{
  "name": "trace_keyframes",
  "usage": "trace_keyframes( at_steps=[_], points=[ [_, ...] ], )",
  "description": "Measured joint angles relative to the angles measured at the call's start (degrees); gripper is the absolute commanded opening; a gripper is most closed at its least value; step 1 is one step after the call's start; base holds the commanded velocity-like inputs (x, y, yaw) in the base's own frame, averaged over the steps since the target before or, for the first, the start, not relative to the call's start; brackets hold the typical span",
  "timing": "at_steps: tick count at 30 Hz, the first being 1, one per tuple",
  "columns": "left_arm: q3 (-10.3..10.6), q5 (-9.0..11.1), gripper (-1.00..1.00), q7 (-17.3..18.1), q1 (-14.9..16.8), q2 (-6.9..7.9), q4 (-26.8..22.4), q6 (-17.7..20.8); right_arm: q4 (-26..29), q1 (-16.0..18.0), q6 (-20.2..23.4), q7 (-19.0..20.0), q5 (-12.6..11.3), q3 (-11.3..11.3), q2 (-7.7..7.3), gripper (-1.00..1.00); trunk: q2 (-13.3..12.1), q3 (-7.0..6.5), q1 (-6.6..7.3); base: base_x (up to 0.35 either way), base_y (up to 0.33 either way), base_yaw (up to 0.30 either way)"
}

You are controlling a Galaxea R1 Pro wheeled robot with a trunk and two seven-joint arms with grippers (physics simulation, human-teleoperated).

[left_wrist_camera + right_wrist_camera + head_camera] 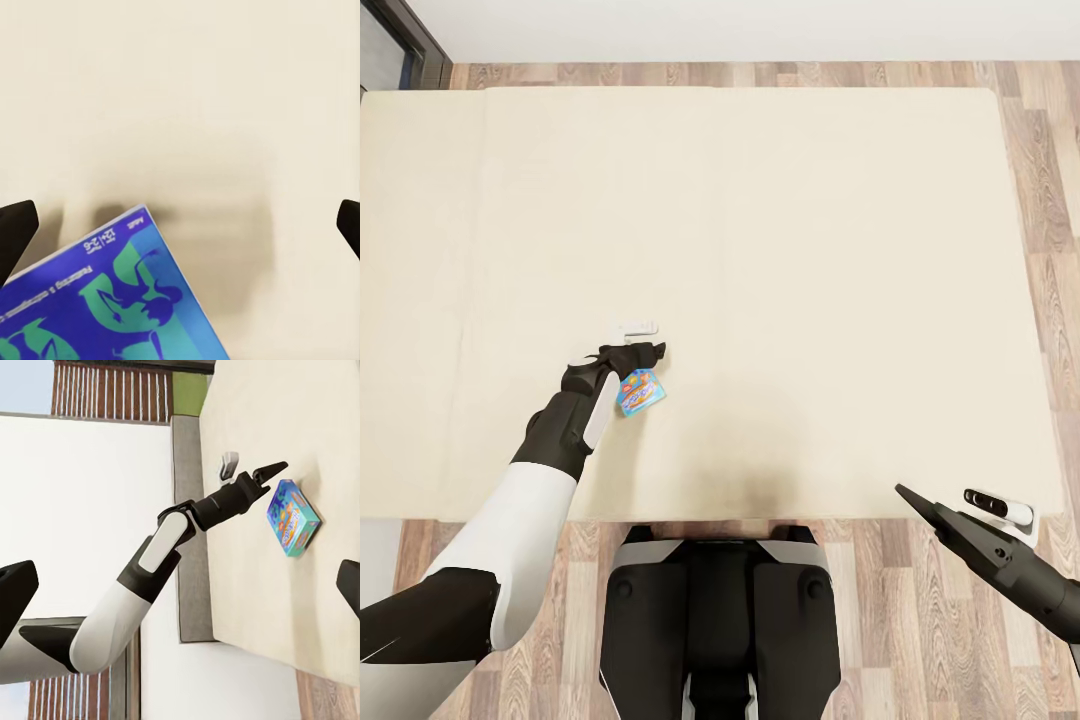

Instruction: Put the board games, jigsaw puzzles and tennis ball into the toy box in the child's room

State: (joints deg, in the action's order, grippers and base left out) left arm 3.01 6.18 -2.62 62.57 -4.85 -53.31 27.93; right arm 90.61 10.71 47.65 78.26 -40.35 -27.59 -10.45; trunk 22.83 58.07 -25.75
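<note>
**While left pincer hovers, one board game lies on bed**

Nearest, the right pincer (920, 503) hangs over the near edge of the bed; its fingers stand wide apart, holding nothing. Farther, the board game (641, 391) lies flat on the mattress. The left pincer (656, 350) is just above it, fingers spread, not gripping it.

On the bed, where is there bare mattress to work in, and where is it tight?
The bed is bare beyond and to the right of the board game, out to its far and right edges. The only crowding is at the left gripper, poised right beside the game.
</note>
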Motion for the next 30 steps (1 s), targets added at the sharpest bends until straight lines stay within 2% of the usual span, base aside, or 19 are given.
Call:
trace_keyframes(
  at_steps=[12,30],
  points=[
    [-0.07,-0.95,1.00,0.00,0.00,0.00,0.11,0.00,0.00,0.00,0.04,0.00,0.00,0.00,0.00,1.00,0.00,0.13,0.00,0.000,0.000,0.000],
    [-0.01,-1.08,1.00,0.00,0.00,0.00,0.12,-0.06,0.00,0.00,-0.04,0.00,0.00,0.00,0.00,1.00,0.00,1.40,0.00,0.000,0.000,0.000]
  ],
)
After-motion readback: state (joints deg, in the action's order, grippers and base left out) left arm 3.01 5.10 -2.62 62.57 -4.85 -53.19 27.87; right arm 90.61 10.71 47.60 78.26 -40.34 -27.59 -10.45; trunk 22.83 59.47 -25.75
